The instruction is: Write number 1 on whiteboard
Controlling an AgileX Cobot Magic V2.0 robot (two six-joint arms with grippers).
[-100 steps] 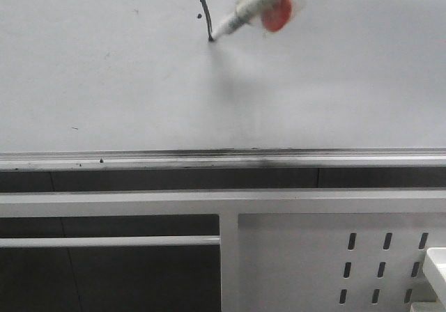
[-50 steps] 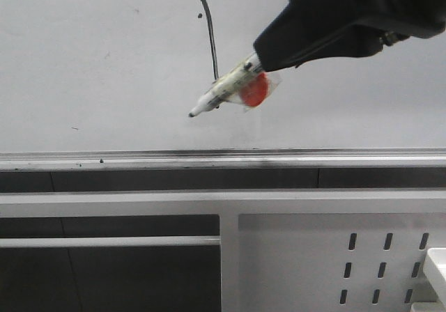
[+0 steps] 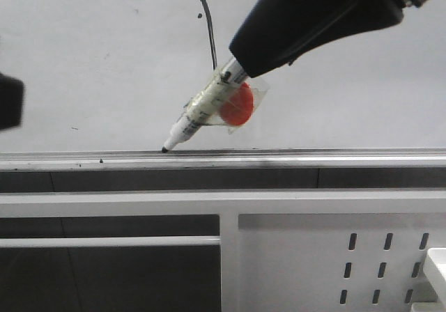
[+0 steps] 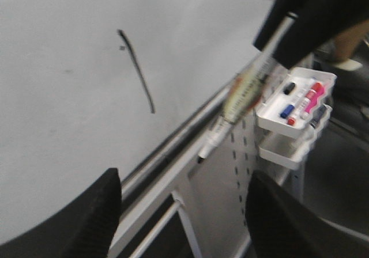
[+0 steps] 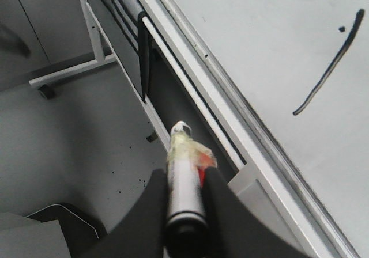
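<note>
The number 1 [image 3: 208, 30] is a thin black stroke with a small dot near its top, high on the whiteboard [image 3: 97, 68]. Its lower end is hidden behind my right gripper [image 3: 240, 63]. The stroke also shows in the left wrist view [image 4: 137, 71] and the right wrist view [image 5: 326, 74]. My right gripper [image 5: 183, 174] is shut on a clear-barrelled marker [image 3: 202, 110] with a red piece taped to it. The marker tip is off the stroke, down by the silver rail [image 3: 293, 160]. My left gripper [image 4: 184, 212] is open and empty, facing the board.
A white perforated metal frame [image 3: 327, 256] stands below the rail, with dark gaps on its left. A white tray [image 4: 294, 105] holding several markers hangs on that frame at the right. A dark blurred shape [image 3: 8, 102] shows at the front view's left edge.
My right gripper has come down and leftward with the marker, from the stroke's end to the rail. A dark shape has appeared at the left edge.
</note>
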